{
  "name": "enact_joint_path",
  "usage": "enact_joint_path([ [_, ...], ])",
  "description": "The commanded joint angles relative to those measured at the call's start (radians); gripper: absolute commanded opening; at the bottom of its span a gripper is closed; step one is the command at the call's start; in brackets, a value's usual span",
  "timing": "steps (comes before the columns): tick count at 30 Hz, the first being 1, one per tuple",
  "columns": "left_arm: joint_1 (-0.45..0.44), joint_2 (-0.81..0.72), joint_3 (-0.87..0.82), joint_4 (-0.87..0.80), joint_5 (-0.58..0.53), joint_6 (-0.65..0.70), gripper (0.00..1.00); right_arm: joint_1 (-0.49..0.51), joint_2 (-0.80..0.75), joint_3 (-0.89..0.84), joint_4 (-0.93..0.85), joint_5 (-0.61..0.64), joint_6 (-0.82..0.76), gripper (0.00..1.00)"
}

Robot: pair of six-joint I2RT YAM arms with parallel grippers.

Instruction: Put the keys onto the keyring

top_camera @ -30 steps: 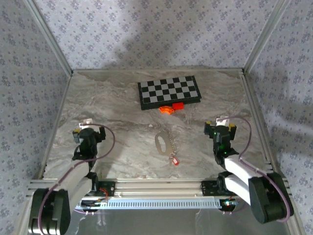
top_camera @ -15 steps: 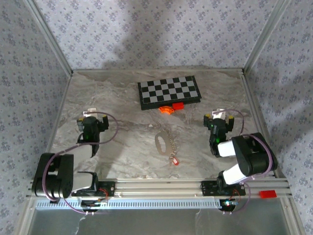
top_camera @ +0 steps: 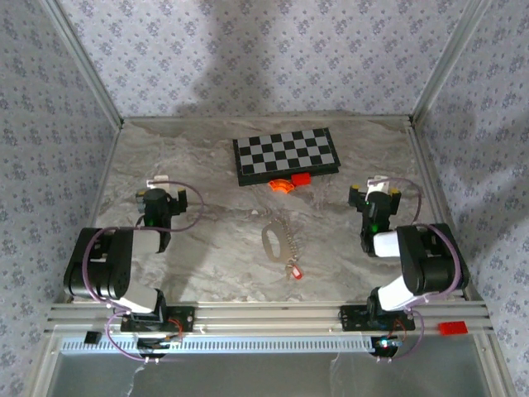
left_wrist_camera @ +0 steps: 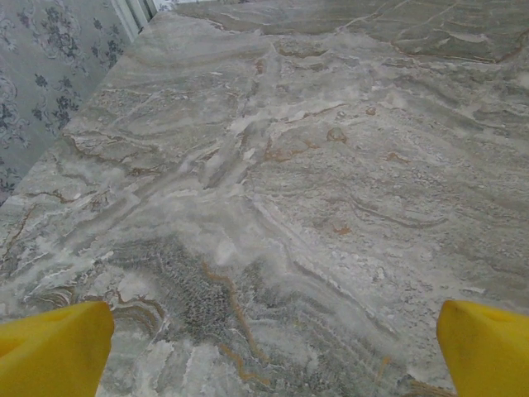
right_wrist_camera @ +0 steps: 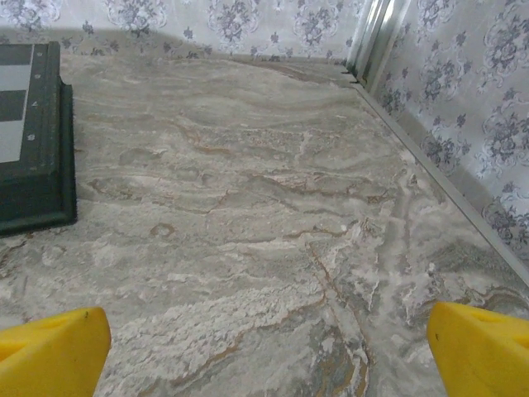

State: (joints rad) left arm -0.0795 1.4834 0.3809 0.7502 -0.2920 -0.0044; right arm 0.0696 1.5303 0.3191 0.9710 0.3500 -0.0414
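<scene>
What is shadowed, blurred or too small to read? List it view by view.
Top external: broad soft shadows on the back wall, table evenly lit without glare, the key a tiny red speck near the keyring. Left wrist: marble sharp, the left fingertips soft-edged at the bottom corners. Right wrist: chessboard edge crisp, the right fingertips blurred.

Lab rig — papered panels [top_camera: 289,58], alu frame [top_camera: 264,314]

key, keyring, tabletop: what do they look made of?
Key: the red head looks like matte plastic; the blade is too small to judge.
Keyring: a pale silvery oval with a fine link chain, probably metal.
Tabletop: grey veined marble pattern with brown streaks and a dull sheen; stone or printed laminate, cannot tell which.
</scene>
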Motion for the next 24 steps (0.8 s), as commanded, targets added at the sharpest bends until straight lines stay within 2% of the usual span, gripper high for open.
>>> enact_joint_path([
  [1,0.025,0.009,0.021,0.058,0.034,-0.019,1.00,0.000,0.005,0.015,-0.033,-0.032,0.032,1.00],
  [2,0.036,0.027,0.010,0.089,0.044,-0.031,1.00,-0.010,0.003,0.029,-0.067,-0.036,0.065,1.00],
  [4,0.039,0.073,-0.009,0.180,0.044,-0.024,1.00,-0.020,0.021,0.028,-0.027,-0.032,0.029,1.00],
  [5,0.039,0.049,0.006,0.104,0.048,-0.033,1.00,-0.025,0.014,0.035,-0.053,-0.041,0.039,1.00],
  [8,0.042,0.057,0.010,0.115,0.049,-0.034,1.00,-0.053,0.011,0.038,-0.071,-0.072,0.058,1.00],
  [24,0.054,0.054,0.016,0.101,0.067,-0.043,1.00,-0.049,0.012,0.038,-0.055,-0.054,0.048,1.00],
])
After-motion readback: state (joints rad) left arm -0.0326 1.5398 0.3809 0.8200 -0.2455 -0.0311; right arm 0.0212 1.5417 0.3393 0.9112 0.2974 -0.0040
